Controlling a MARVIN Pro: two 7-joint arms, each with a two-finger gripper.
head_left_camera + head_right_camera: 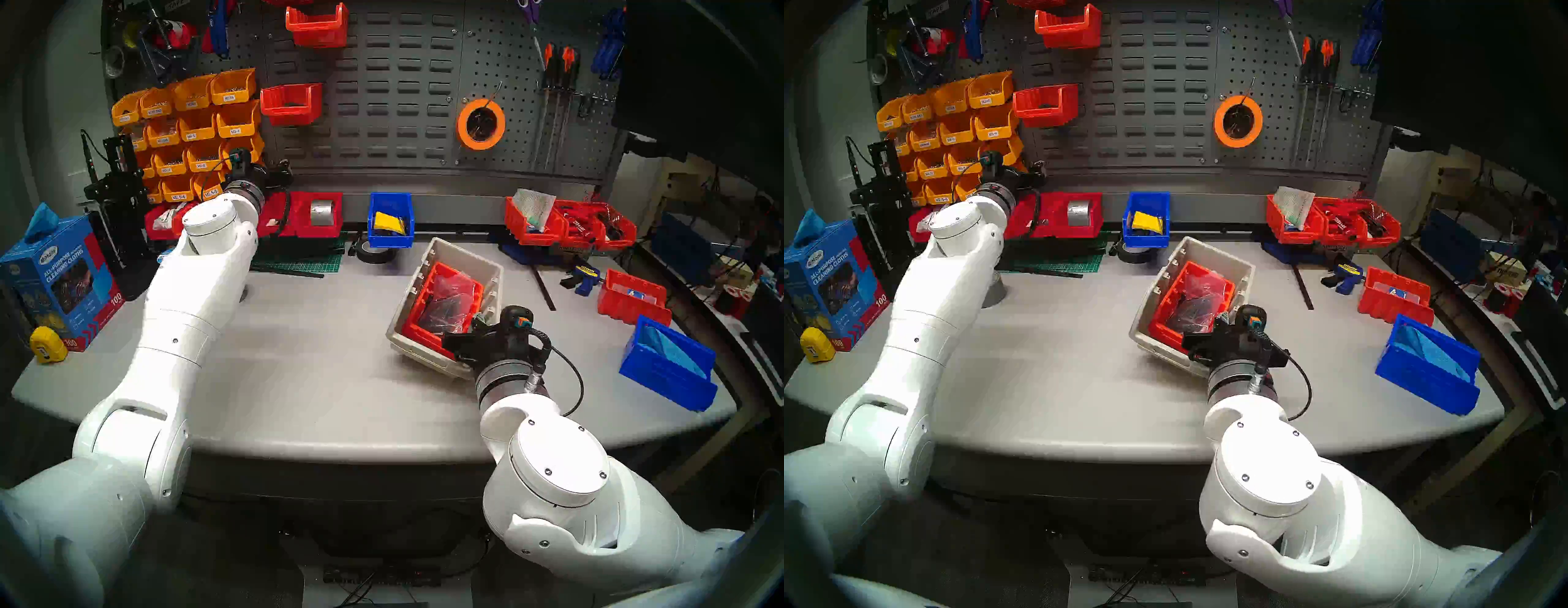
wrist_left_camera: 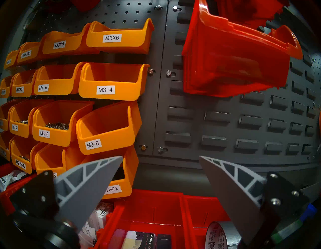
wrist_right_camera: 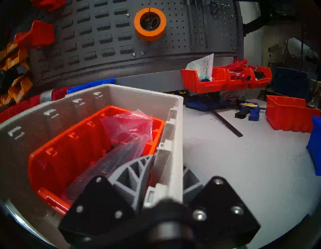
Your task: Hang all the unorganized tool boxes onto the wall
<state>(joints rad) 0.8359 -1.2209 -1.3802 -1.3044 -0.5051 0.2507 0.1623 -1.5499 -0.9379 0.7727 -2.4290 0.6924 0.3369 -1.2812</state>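
While tilted off the table [image 1: 297,339], beige bin [image 3: 60,102] long axis toward wall [image 1: 382,85]; right pincer [image 3: 166,167] clamping its rim.

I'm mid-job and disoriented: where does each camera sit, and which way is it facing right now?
Head stereo pair: on the head, looking down at the table and louvre wall; both arms show.
Left wrist: low by the wall, facing it; open left gripper at the bottom.
Right wrist: at table height, facing the wall; right gripper astride the beige bin's wall.
Shared: both wrist views show the hung red bin.
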